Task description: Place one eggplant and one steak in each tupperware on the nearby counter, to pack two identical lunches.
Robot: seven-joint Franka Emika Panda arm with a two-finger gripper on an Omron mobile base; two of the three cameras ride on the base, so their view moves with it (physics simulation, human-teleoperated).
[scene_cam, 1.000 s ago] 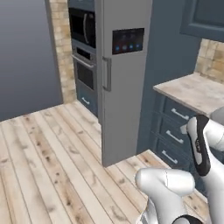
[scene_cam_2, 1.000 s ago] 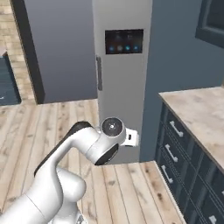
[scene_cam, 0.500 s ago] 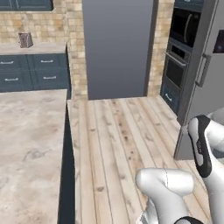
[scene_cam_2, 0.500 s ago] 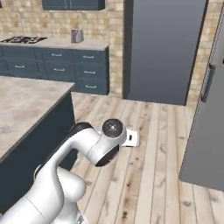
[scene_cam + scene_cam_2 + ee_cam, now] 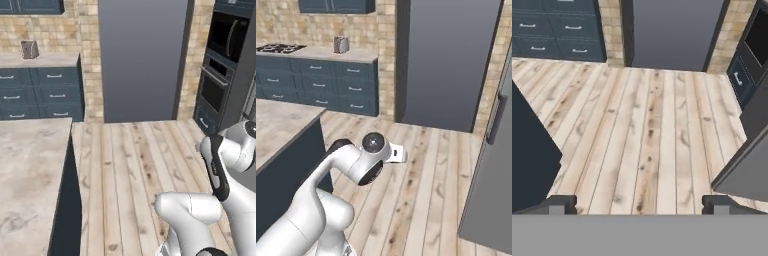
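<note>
The counter (image 5: 30, 170) is a beige marbled worktop on dark blue fronts, at the left of the left base view and also low left as the counter (image 5: 276, 125) in the right base view. Its dark side panel (image 5: 527, 160) stands at the left of the hand view. My gripper (image 5: 639, 205) is open, its fingertips (image 5: 562, 204) set wide apart over bare wooden floor with nothing between them. My arm (image 5: 356, 167) is folded close above the base. The eggplant, the steak and the tupperware are out of view.
A second counter (image 5: 40, 60) with blue drawers runs along the brick back wall and carries a small metal box (image 5: 29, 49) and a hob (image 5: 276, 48). A grey panel (image 5: 142, 60) stands ahead, an oven stack (image 5: 225, 75) to the right, the fridge (image 5: 491, 165) nearer right. Wooden floor (image 5: 647, 125) lies between.
The whole picture has swung, so the base has turned: the fridge has slid off to the right and the marbled counter has come in at the left. The gripper stays open.
</note>
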